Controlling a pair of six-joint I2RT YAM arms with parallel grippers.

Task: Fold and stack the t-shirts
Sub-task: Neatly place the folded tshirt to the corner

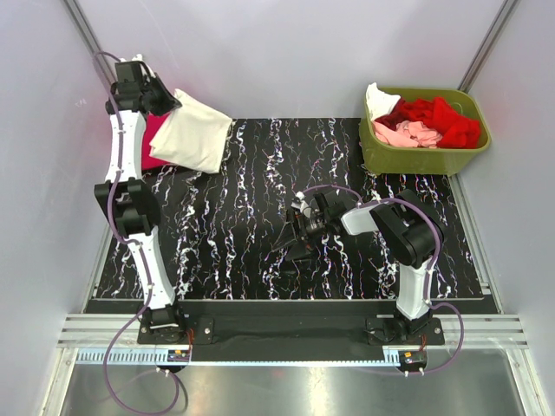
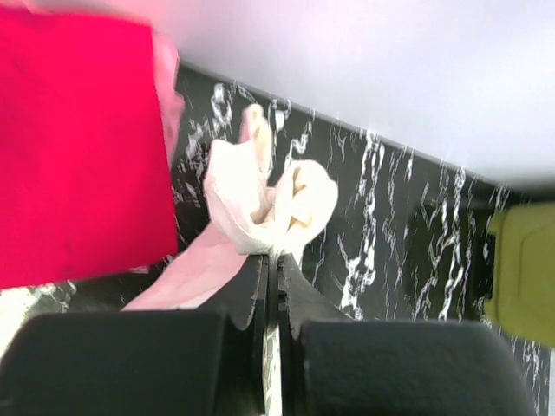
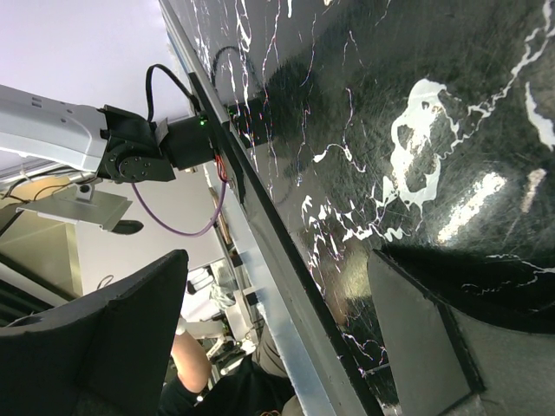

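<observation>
Olive-green plastic bin (image 1: 425,160) at the far right corner of the bench (image 1: 243,243), close to the right wall; one corner of it shows in the left wrist view (image 2: 520,260). Bench top black with white marble veining. Pale walls (image 1: 295,52) on three sides. Aluminium rail (image 1: 494,329) along the near edge, steel sheet (image 1: 286,386) below it. Person's forearm (image 3: 192,360) beyond the bench edge, right wrist view.
</observation>
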